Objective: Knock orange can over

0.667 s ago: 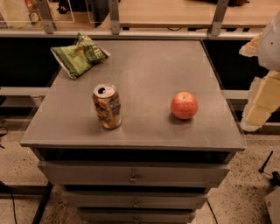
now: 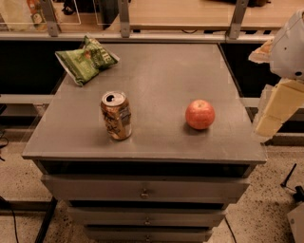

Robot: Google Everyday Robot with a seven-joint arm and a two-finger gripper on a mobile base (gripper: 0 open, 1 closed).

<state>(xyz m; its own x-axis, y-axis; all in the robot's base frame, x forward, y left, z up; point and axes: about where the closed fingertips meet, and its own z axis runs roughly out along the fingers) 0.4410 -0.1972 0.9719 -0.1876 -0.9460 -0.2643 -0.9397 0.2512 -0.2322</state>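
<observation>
The orange can point(image 2: 116, 116) stands upright on the grey cabinet top point(image 2: 161, 76), left of centre and near the front edge. It has an orange-brown label and a silver top with an open tab hole. My gripper point(image 2: 274, 111) shows as a pale cream part under the white arm point(image 2: 290, 45). It hangs at the right edge of the view, just past the cabinet's right side. It is well to the right of the can, apart from it, and the apple lies between them.
A round red apple point(image 2: 200, 114) sits right of the can. A green chip bag point(image 2: 86, 59) lies at the back left corner. Drawers point(image 2: 145, 190) run below the top. A rail and a wooden counter point(image 2: 190, 14) are behind.
The gripper has edged slightly left toward the cabinet's right side. The can, apple and bag have not moved.
</observation>
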